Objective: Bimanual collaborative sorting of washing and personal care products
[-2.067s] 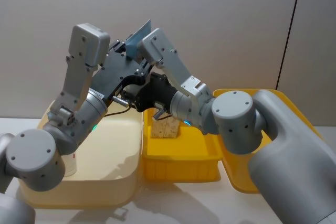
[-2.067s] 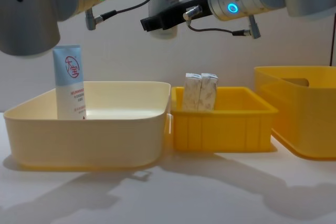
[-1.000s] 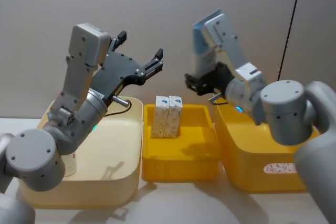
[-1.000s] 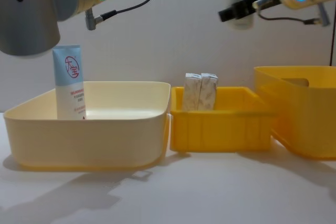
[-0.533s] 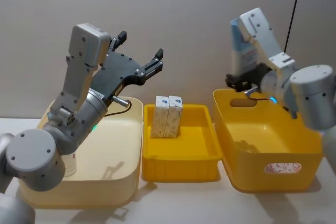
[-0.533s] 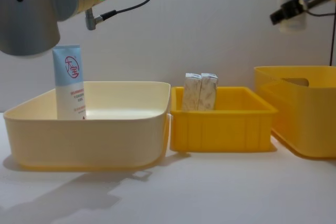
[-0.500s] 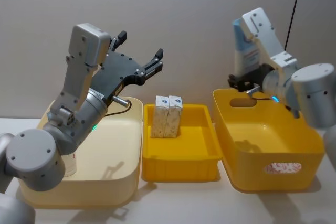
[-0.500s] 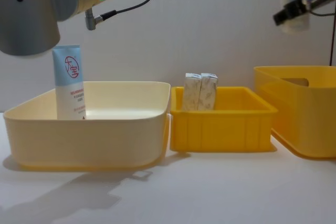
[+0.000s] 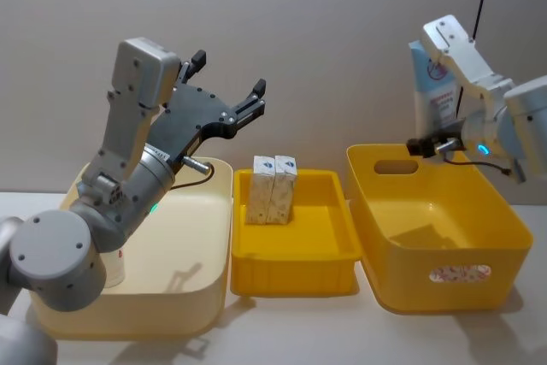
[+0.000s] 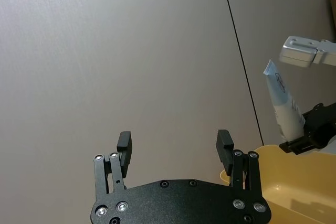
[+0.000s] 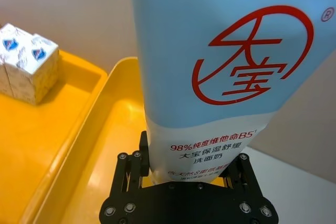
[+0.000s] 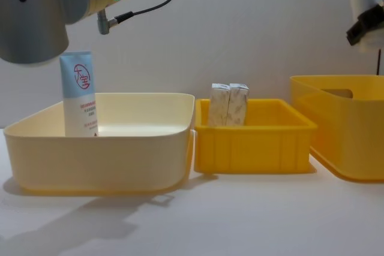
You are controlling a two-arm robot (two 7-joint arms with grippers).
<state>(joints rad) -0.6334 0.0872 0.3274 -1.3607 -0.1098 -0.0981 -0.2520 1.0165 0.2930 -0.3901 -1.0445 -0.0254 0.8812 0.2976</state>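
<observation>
Nearest on the left sits the cream bin (image 9: 197, 297), with 1 tube (image 12: 78, 94) standing upright at its left side. Beside it, in the middle, the small yellow bin (image 9: 295, 250) holds 2 cartons (image 9: 273, 190) standing side by side and touching, toward its far end. On the right the large yellow bin (image 9: 444, 237) shows nothing inside from the head view. Above the far rim of that bin the right gripper (image 11: 185, 182) clamps the white lower end of a second tube (image 9: 434, 91), which stands nearly upright with its light blue end up, clear of the bin's walls. The left gripper (image 9: 229, 91) hangs high over the far side of the cream bin, jaws spread wide and holding nothing. The step in hand looks like the carry of the second tube to the large yellow bin. The next move would be to part the jaws while the tube is still above the rim, so that it drops into the bin; the left arm is free for the next pick.
</observation>
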